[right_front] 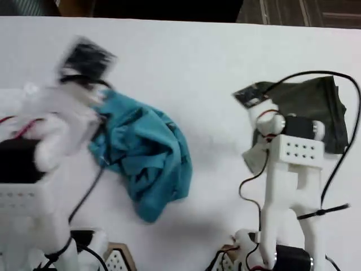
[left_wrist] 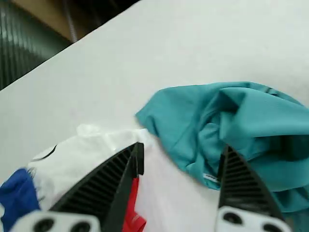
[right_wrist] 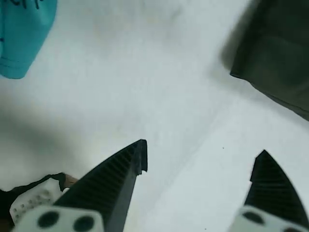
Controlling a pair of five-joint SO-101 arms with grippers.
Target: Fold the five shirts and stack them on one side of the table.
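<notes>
A crumpled teal shirt (right_front: 146, 152) lies left of the table's middle. A folded dark green shirt (right_front: 310, 104) rests at the right, partly hidden behind the right arm. In the left wrist view my left gripper (left_wrist: 183, 152) is open just above the teal shirt's (left_wrist: 241, 121) edge, beside a white garment (left_wrist: 72, 159) with blue and red parts. The left arm (right_front: 56, 130) looks blurred in the high view. My right gripper (right_wrist: 203, 150) is open over bare table, between the teal shirt (right_wrist: 24, 29) and the dark shirt (right_wrist: 275, 53).
The white table (right_front: 197, 56) has free room across its back and middle. Its far edge (right_front: 169, 20) runs along a dark background. Black cables (right_front: 338, 141) loop around the right arm. Both arm bases stand at the front edge.
</notes>
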